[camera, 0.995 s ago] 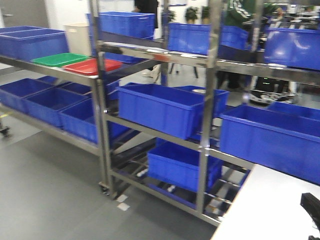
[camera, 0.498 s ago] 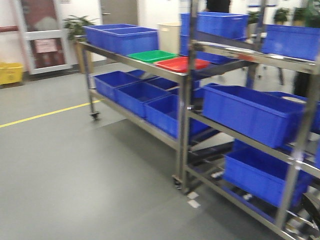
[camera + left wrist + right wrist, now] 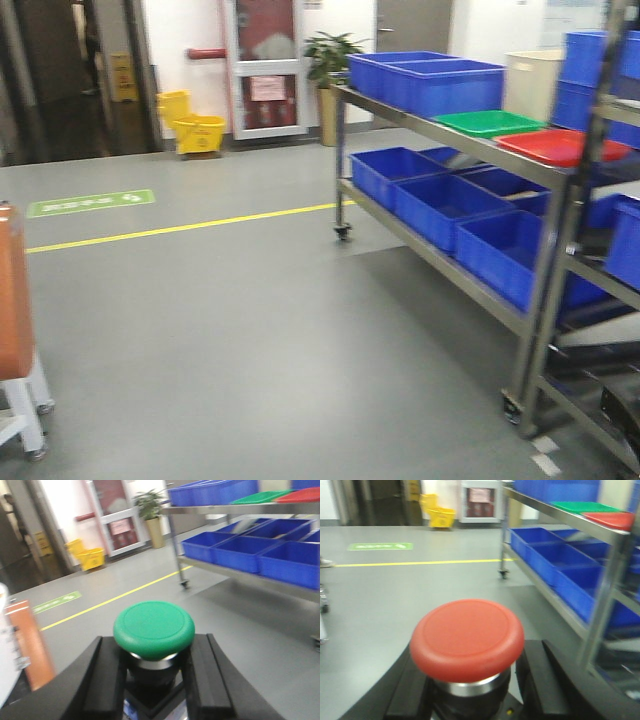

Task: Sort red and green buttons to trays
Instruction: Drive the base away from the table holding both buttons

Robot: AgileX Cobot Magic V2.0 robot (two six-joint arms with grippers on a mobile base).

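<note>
In the left wrist view my left gripper (image 3: 154, 642) is shut on the green button (image 3: 153, 625); its round green cap stands above the black fingers (image 3: 106, 680) and its dark base sits between them. My right gripper (image 3: 476, 660) is likewise shut on the red button (image 3: 467, 636), seen in the right wrist view. The trays lie side by side on the top shelf of a steel rack at the right. The green tray (image 3: 488, 123) (image 3: 260, 497) (image 3: 580, 506) is the farther one. The red tray (image 3: 558, 146) (image 3: 303, 494) (image 3: 615, 519) is the nearer one.
Blue crates (image 3: 430, 80) share the rack's top shelf and more blue crates (image 3: 450, 205) fill the lower one. A steel rack post (image 3: 560, 290) rises at the near right. A yellow mop bucket (image 3: 196, 130) and a plant (image 3: 333, 55) stand by the far door. An orange panel (image 3: 12, 295) is at the left.
The front view has swung left. The racks slid to the right edge of the frame, and grey floor, a yellow line and the far door came into view.
</note>
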